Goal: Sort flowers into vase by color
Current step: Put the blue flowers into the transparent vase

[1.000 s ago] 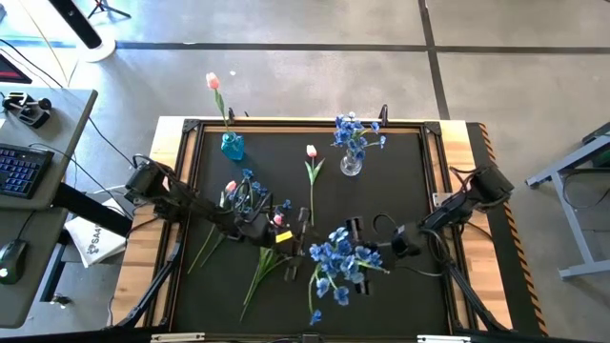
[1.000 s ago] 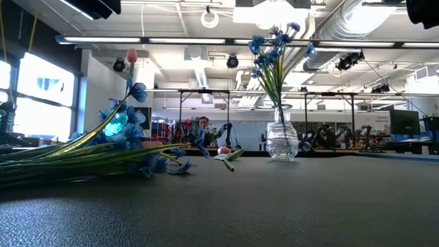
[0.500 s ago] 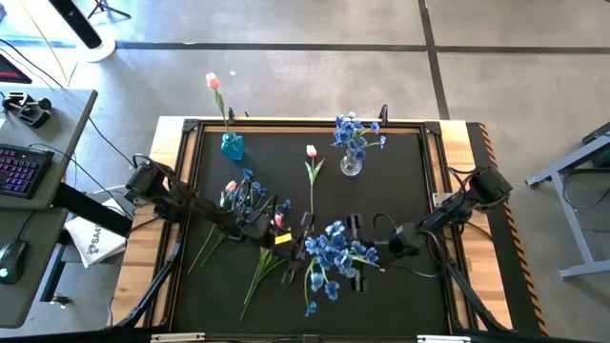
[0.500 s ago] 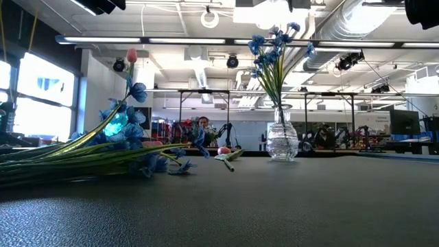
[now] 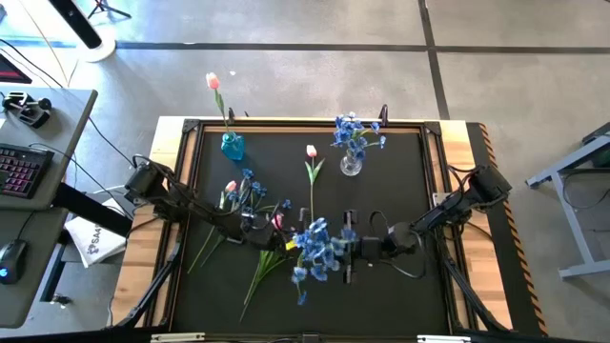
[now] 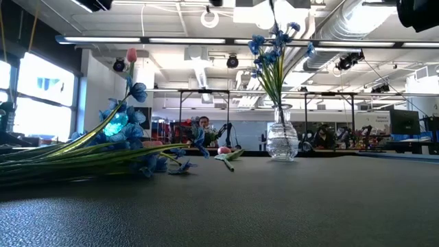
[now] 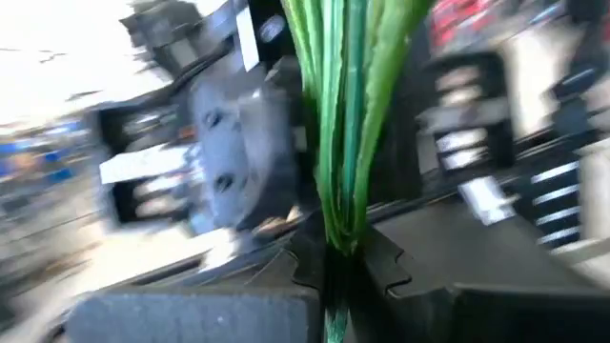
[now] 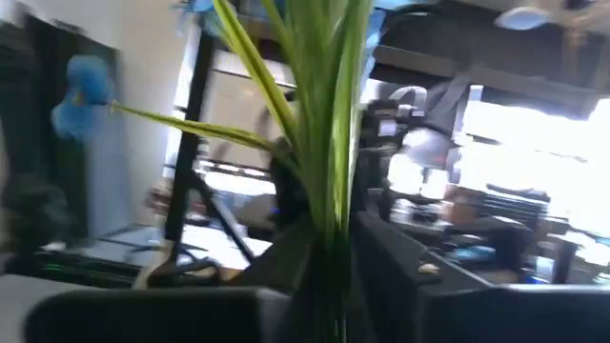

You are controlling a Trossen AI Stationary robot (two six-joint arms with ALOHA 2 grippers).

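A bunch of blue flowers point(image 5: 315, 250) stands upright in the air at the table's middle, between my two grippers. My left gripper point(image 5: 283, 241) is shut on its green stems, and my right gripper point(image 5: 351, 248) has the same stems between its fingers from the other side. A blue vase point(image 5: 232, 145) at the far left holds a pink tulip point(image 5: 212, 81). A clear glass vase point(image 5: 351, 164) at the far middle holds blue flowers point(image 6: 274, 48). Another pink tulip point(image 5: 311, 152) lies flat on the mat. My left gripper pinches several green stems point(image 7: 335, 224) of the bunch between its two fingers. It comes level from the table's left, fingers across the stems. The stems rise upright from the hold. My right gripper has the same stems point(image 8: 329, 224) between its fingers, coming level from the table's right, fingers across them. No gap shows beside the stems. The blossoms stand above both holds, clear of the mat.
A heap of blue and pink flowers point(image 5: 240, 195) lies left of centre, its long stems point(image 5: 262, 272) reaching toward the near edge; in the low view it is the heap point(image 6: 82, 154) at the left. Bare black mat lies at the right point(image 5: 410, 191).
My right gripper has gone toward the table's left with the blue bunch, bringing it up to my left gripper. The bunch stays upright and off the mat. My left arm has hardly moved.
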